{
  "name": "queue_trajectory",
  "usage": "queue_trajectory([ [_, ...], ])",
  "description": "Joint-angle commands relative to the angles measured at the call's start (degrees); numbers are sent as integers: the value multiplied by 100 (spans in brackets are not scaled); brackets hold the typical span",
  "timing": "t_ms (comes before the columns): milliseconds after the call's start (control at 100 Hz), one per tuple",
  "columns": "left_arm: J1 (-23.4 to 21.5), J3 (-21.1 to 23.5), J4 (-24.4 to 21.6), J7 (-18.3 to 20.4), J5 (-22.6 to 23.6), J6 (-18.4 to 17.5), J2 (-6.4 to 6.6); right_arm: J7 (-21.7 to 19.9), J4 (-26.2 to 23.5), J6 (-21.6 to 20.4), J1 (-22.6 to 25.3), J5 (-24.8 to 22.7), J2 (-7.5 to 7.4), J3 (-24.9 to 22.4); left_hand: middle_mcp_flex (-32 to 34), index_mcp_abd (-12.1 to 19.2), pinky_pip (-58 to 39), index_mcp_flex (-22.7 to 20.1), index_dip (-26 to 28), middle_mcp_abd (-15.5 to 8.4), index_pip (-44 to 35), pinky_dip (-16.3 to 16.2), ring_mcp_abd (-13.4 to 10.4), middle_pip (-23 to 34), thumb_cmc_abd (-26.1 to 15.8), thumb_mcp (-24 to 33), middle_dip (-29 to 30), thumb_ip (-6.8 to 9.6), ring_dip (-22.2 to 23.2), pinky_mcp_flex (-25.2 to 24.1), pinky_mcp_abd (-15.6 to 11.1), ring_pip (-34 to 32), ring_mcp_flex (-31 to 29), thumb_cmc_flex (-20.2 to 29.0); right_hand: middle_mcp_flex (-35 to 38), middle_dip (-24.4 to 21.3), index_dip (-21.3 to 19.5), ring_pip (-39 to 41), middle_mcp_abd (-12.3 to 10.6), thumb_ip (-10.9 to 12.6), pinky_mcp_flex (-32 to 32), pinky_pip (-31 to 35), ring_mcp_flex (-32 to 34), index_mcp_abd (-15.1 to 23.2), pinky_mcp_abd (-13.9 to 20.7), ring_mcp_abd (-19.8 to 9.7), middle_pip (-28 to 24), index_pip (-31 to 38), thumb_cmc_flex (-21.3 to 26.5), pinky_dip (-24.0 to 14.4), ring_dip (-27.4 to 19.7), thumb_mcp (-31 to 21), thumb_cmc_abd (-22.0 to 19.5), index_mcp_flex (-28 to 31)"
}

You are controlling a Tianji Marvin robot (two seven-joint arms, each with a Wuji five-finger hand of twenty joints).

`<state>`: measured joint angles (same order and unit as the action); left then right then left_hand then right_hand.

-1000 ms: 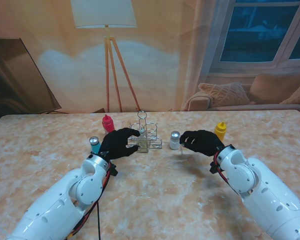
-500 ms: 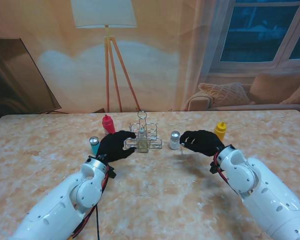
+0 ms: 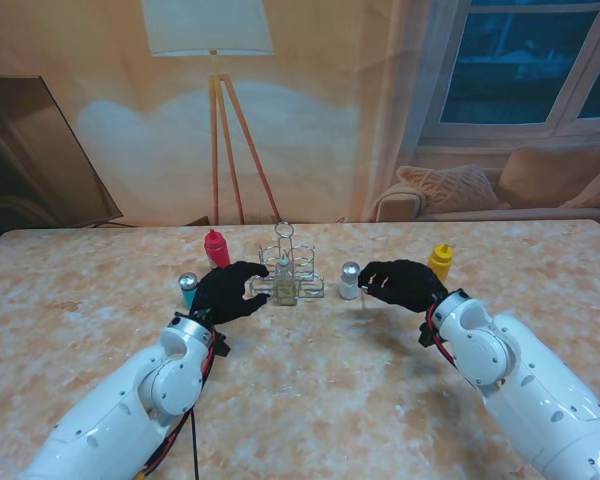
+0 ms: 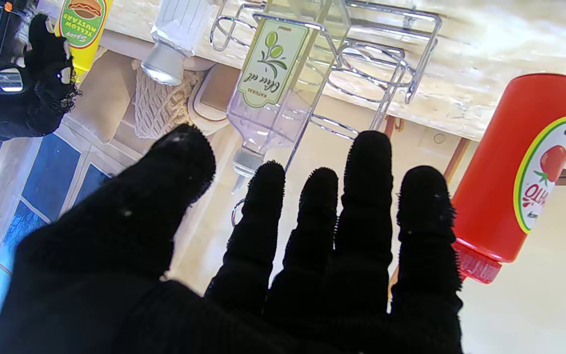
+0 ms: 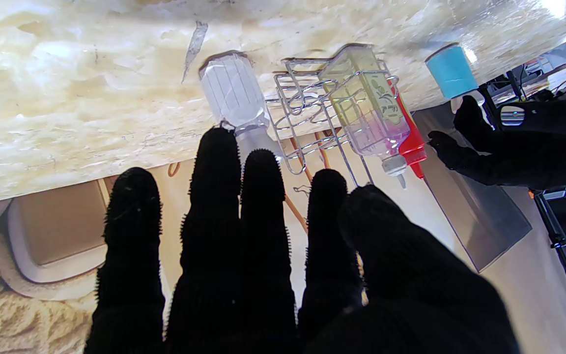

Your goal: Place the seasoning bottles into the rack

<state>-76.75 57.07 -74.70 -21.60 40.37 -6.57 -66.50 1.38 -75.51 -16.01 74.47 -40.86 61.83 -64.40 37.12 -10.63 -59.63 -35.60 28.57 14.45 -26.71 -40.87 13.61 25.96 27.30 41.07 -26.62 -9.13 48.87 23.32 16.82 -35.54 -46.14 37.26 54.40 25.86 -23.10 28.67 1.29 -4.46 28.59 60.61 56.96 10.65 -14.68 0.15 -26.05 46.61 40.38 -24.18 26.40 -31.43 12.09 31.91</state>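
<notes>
Olive oil bottle [image 3: 284, 283] is sitting in the wire rack [image 3: 302, 268] — ketchup bottle [image 3: 216, 246], mustard bottle [image 3: 441, 262], clear shaker [image 3: 350, 280] and blue shaker [image 3: 188, 289] are waiting outside, left hand [image 3: 232, 291] and right hand [image 3: 401, 283] both hovering spread and empty.

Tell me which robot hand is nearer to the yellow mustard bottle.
The right robot hand. It is just left of the yellow mustard bottle, almost beside it. The left robot hand is far to the left, beyond the wire rack.

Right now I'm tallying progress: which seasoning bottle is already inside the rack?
The olive oil bottle, clear with a green-leaf label, stands in the wire rack. The other bottles stand on the table outside it.
</notes>
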Motion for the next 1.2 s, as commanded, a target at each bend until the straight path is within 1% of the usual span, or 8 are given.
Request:
queue_trajectory([
  [0, 33, -21, 13, 125, -30, -15, -23, -72, 58, -67, -99, -23, 32, 93, 16, 72, 41, -147, 65, 46, -95, -151, 11, -38, -109, -109, -35, 187, 42, -90, 38, -4, 111, 101, -231, 85, 10, -115, -51, -111, -72, 22, -100, 87, -47, -63, 64, 38, 76, -73, 62, 60, 198, -53],
  [360, 78, 12, 76, 53, 34, -28, -20, -260, 461, -139, -893, -249, -9, 520, 12, 58, 48, -157, 68, 53, -106, -146, 8, -37, 4, 42, -35, 183, 42, -86, 30, -5, 116, 91, -756, 91, -282, -617, -87, -231, -211, -171, -554, -111, 129, -121, 152, -338, -219, 58, -106, -372, 809, -92],
  [400, 81, 19, 77, 55, 38, -36, -18, -234, 539, -157, -996, -309, -11, 594, 14, 63, 46, -165, 70, 49, -112, -146, 2, -36, 14, 53, -35, 181, 43, -84, 27, -8, 113, 92, -759, 69, -311, -652, -102, -317, -87, -278, -519, -170, 452, -167, 124, -369, -117, 194, -142, -534, 972, -59],
  [480, 91, 24, 87, 56, 44, -48, -16, -126, 718, -193, -1197, -446, -10, 761, 11, 66, 47, -169, 75, 48, -122, -144, -3, -40, 21, 66, -33, 176, 41, -86, 19, -5, 113, 86, -922, -173, -503, -907, -79, -432, 10, -482, -598, -398, 787, -217, 134, -935, -461, 871, -416, -1101, 1183, 62],
  [540, 95, 26, 92, 54, 36, -48, -18, -14, 878, -223, -1349, -525, -3, 905, 7, 62, 46, -165, 75, 52, -124, -143, 1, -41, 41, 83, -33, 175, 41, -83, 21, -5, 115, 95, -1073, -347, -752, -1138, -40, -179, 5, -609, -715, -573, 943, -213, 197, -1391, -908, 1218, -636, -1654, 1396, 113],
  [670, 96, 31, 96, 49, 45, -48, -17, 155, 1224, -301, -1643, -589, 18, 1223, 8, 70, 47, -164, 78, 41, -132, -140, -13, -38, 56, 108, -33, 171, 40, -80, 19, -6, 110, 90, -1542, -662, -733, -1540, 68, -353, -100, -1077, -1086, -800, 1093, -132, 357, -1845, -1481, 1585, -1065, -2483, 2228, -257],
  [890, 95, 33, 97, 51, 59, -60, -12, 315, 1833, -403, -2125, -450, 96, 1856, 1, 76, 50, -156, 76, 38, -137, -134, -19, -37, 81, 147, -32, 164, 39, -77, 12, -4, 112, 83, -1942, -883, -595, -1644, 185, -546, -235, -1415, -1443, -896, 1030, 23, 418, -2027, -2061, 1824, -1327, -3138, 2974, -566],
  [1190, 117, 10, 116, 53, 72, -31, -12, 417, 2222, -401, -2488, -231, 218, 2392, -18, 78, 47, -127, 64, 43, -117, -129, -29, -45, 105, 182, -27, 161, 38, -75, 8, -3, 119, 97, -2125, -793, -587, -1447, 317, -608, -371, -1087, -1502, -724, 758, 153, 323, -1972, -2294, 1655, -1195, -3255, 3050, -750],
])
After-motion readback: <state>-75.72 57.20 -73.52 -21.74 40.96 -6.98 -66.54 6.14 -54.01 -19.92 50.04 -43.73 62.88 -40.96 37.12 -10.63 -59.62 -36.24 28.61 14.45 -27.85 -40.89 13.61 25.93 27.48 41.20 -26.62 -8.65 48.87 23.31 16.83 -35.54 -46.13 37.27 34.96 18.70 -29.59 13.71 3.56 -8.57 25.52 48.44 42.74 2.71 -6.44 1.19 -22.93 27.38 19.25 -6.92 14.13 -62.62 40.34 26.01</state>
